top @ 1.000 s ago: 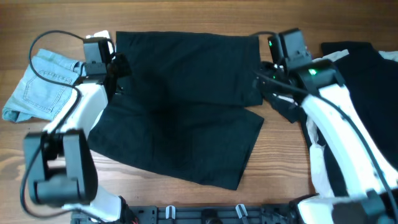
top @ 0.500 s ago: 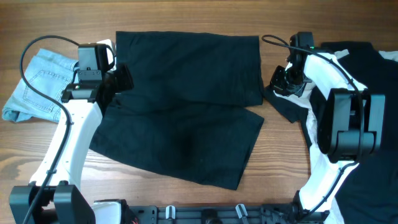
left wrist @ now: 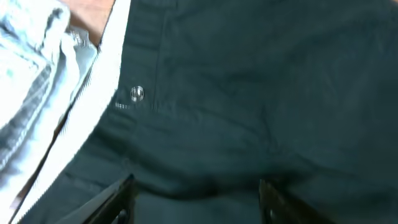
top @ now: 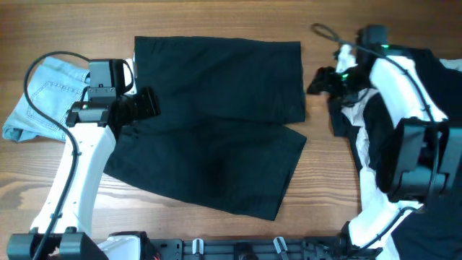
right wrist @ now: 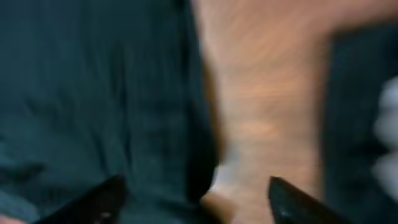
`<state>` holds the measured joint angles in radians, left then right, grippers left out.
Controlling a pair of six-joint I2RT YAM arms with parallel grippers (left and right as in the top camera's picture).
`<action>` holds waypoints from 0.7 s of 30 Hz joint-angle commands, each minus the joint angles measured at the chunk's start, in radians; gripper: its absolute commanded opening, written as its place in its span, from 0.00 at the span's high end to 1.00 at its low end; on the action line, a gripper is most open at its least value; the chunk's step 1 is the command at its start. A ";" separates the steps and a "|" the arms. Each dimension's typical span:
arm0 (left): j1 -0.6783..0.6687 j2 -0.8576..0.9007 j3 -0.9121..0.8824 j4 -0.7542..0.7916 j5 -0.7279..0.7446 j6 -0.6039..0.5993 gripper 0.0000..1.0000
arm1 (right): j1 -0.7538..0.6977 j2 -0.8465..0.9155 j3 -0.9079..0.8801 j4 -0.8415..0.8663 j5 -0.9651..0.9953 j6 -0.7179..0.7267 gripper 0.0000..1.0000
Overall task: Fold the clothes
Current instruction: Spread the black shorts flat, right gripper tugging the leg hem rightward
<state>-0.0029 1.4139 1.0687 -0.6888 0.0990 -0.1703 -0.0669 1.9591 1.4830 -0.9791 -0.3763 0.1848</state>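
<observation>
The black shorts [top: 216, 123] lie spread flat on the wooden table, legs side by side. My left gripper [top: 148, 103] hovers open at their left edge; its wrist view shows the dark fabric [left wrist: 261, 93] with a metal snap [left wrist: 137, 94] and both fingers [left wrist: 196, 202] spread, empty. My right gripper [top: 320, 81] is open just right of the shorts' right edge, over bare wood; its blurred wrist view shows the shorts' edge [right wrist: 112, 99] and the fingers [right wrist: 196, 202] apart. A heap of black and off-white garments [top: 422, 108] lies at the right.
A light blue denim garment [top: 43, 97] lies at the far left, also in the left wrist view [left wrist: 28, 68]. A white strip [left wrist: 93, 106] borders the shorts there. Bare wood [right wrist: 267, 106] separates the shorts and the heap. Black rail [top: 238, 249] at the front edge.
My right gripper has pulled back to the right, off the shorts' right edge toward the heap. My left gripper has shifted slightly down and right along the left edge.
</observation>
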 commanded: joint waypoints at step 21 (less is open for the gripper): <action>-0.002 -0.017 -0.002 -0.142 -0.039 0.006 0.29 | 0.078 -0.199 -0.286 -0.054 0.101 0.002 0.39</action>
<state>-0.0029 1.4132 1.0687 -0.8276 0.0986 -0.1703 -0.0059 1.7878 1.2186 -1.0039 -0.2512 0.1932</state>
